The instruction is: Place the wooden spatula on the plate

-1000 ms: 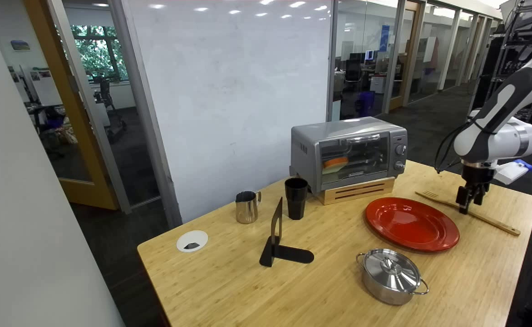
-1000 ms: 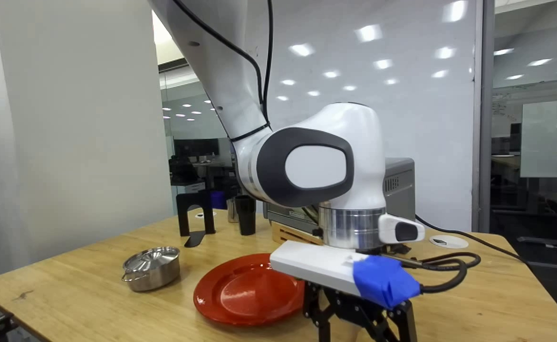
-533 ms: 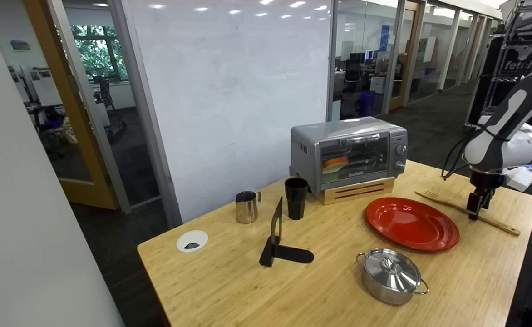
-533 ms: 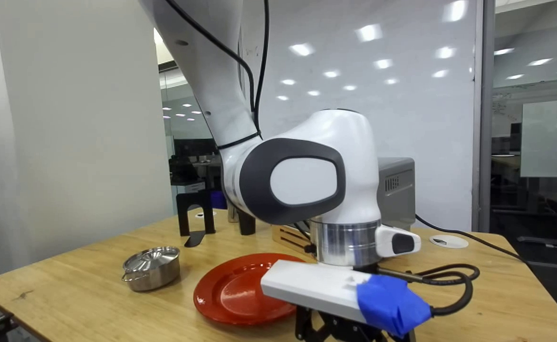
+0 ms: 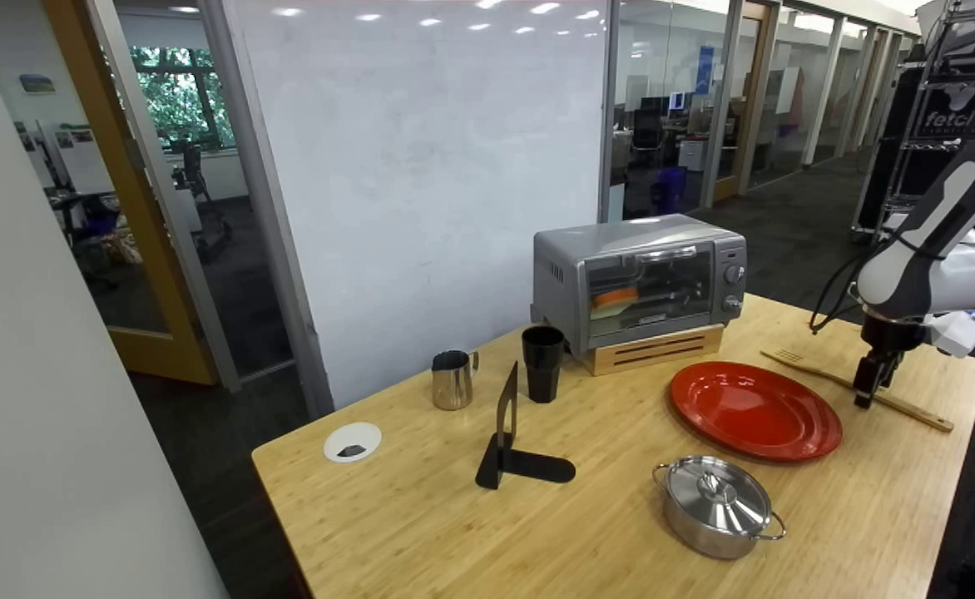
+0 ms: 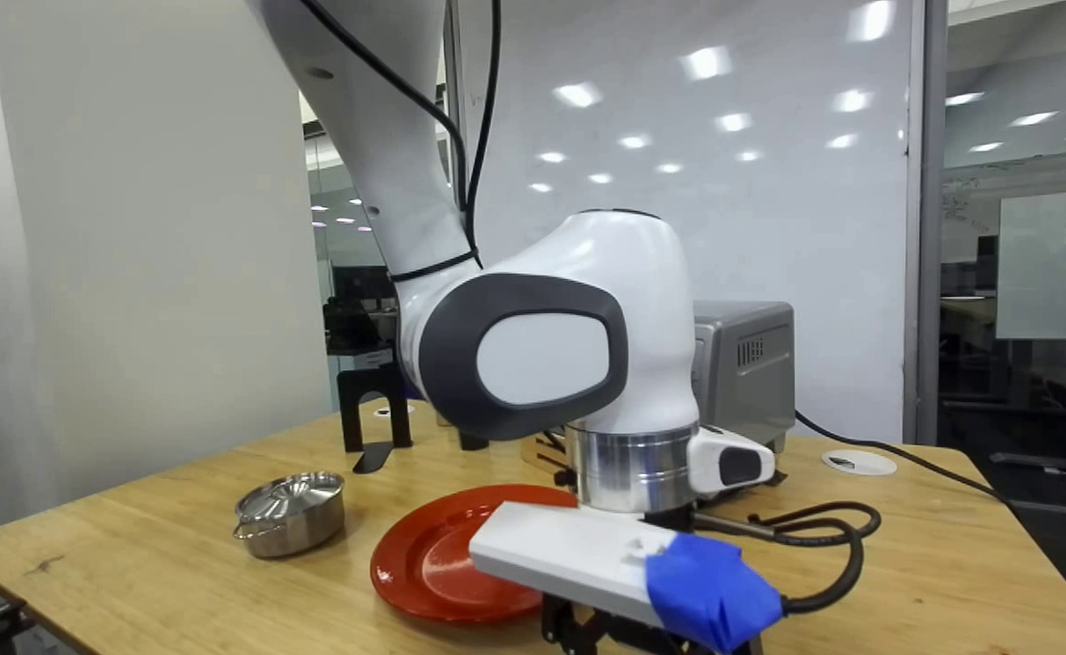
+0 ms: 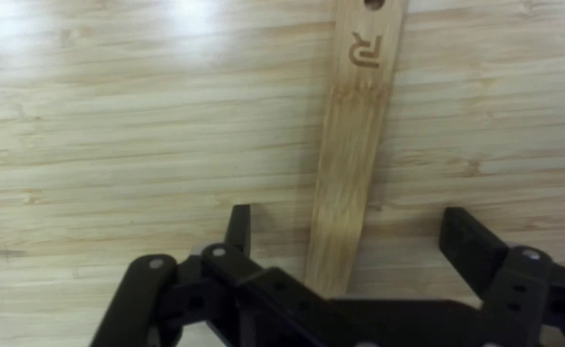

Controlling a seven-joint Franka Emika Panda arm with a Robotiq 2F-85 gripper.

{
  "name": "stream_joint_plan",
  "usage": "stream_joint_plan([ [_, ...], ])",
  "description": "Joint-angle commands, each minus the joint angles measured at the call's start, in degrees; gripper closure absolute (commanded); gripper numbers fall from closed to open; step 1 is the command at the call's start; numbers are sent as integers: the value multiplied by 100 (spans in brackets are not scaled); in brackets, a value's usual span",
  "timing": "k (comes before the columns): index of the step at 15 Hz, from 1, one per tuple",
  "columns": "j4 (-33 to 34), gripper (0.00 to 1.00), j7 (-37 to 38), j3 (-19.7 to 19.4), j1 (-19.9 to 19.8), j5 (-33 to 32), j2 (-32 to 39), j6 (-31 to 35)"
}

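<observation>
The wooden spatula point(image 5: 822, 373) lies flat on the table beside the plate, its slotted head toward the oven. In the wrist view its handle point(image 7: 351, 144), with a hole and a mark at its end, runs between my fingers. My gripper point(image 5: 873, 391) is open and low over the handle. In the wrist view the gripper point(image 7: 347, 214) has one finger on each side of the handle, with a gap on both sides. The red plate point(image 5: 749, 408) also shows in an exterior view point(image 6: 437, 559), partly covered by the arm. There the spatula is hidden and the fingertips are out of frame.
A lidded metal pot point(image 5: 716, 516) stands near the plate. A toaster oven point(image 5: 641, 283) on a wooden stand point(image 5: 658, 349) is behind it. A black cup point(image 5: 542, 366), a metal pitcher point(image 5: 452, 383) and a black bookend point(image 5: 500, 449) stand farther along the table.
My gripper has come down, moved away from the plate toward the spatula's handle end, and turned a little. The spatula and plate have not moved.
</observation>
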Motion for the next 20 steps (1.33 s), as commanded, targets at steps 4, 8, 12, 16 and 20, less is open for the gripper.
stream_joint_plan([
  [4, -266, 26, -202, 656, -694, 184, -299, 26],
  [8, -254, 55, -185, 821, -886, 176, -290, 36],
  [12, -261, 82, -190, 942, -1026, 196, -326, 47],
  [16, -351, 94, -128, 1072, -1117, 275, -436, 50],
  [20, -831, 94, 109, 1080, -925, 376, -992, -80],
])
